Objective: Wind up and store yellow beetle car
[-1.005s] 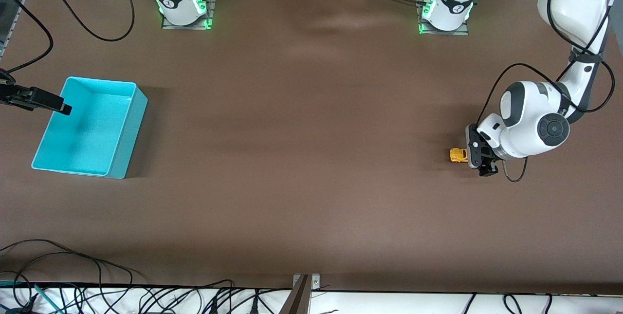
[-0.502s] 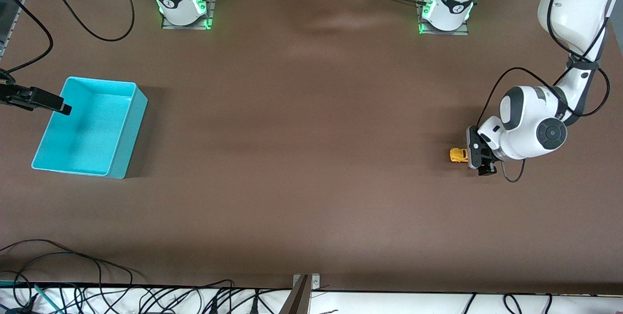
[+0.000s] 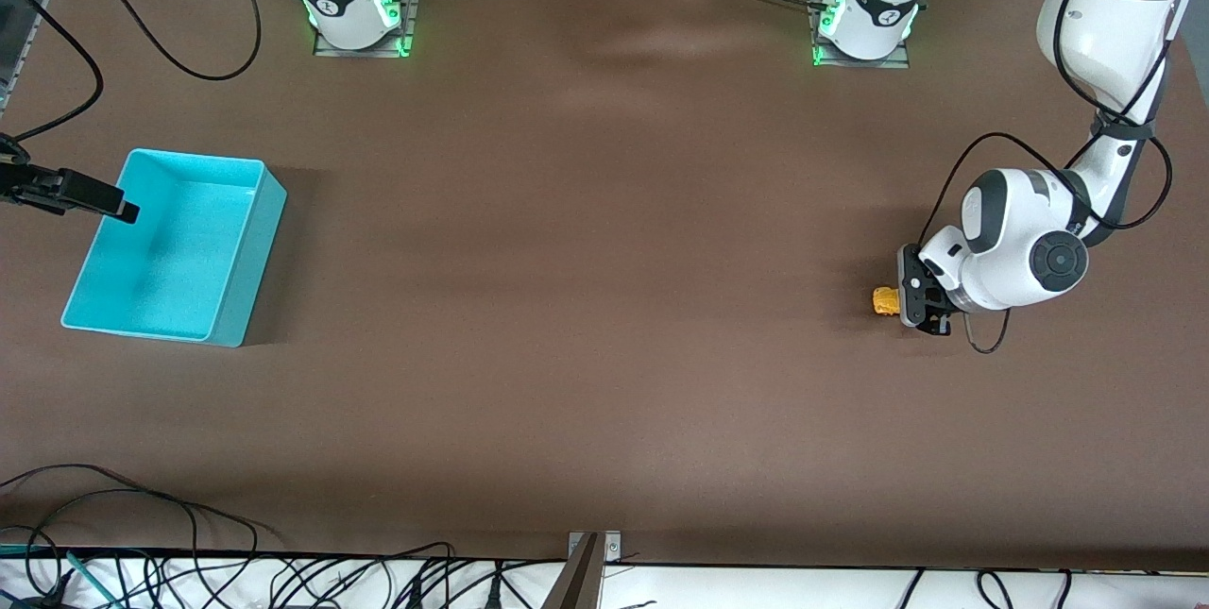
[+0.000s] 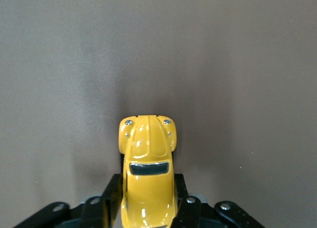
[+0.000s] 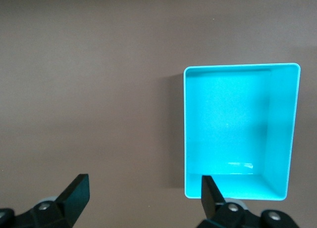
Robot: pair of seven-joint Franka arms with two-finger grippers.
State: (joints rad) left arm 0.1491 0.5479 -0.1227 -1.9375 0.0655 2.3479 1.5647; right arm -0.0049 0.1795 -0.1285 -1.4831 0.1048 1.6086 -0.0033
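The yellow beetle car (image 3: 882, 300) sits on the brown table at the left arm's end. My left gripper (image 3: 918, 302) is low over it, and its fingers press against both sides of the car's rear half. In the left wrist view the car (image 4: 147, 154) points away from the camera, with my gripper (image 4: 147, 191) shut on it. My right gripper (image 3: 104, 203) hangs open and empty over the edge of the turquoise bin (image 3: 253, 250) and waits there. The right wrist view shows its spread gripper (image 5: 143, 193) above bare table beside the bin (image 5: 285, 129).
The bin is empty and stands at the right arm's end of the table. Black cables (image 3: 142, 533) lie along the table edge nearest the front camera. Both arm bases (image 3: 354, 5) stand at the edge farthest from that camera.
My left gripper has slid a little farther over the car, so less of the car shows beside it. The right arm has not moved.
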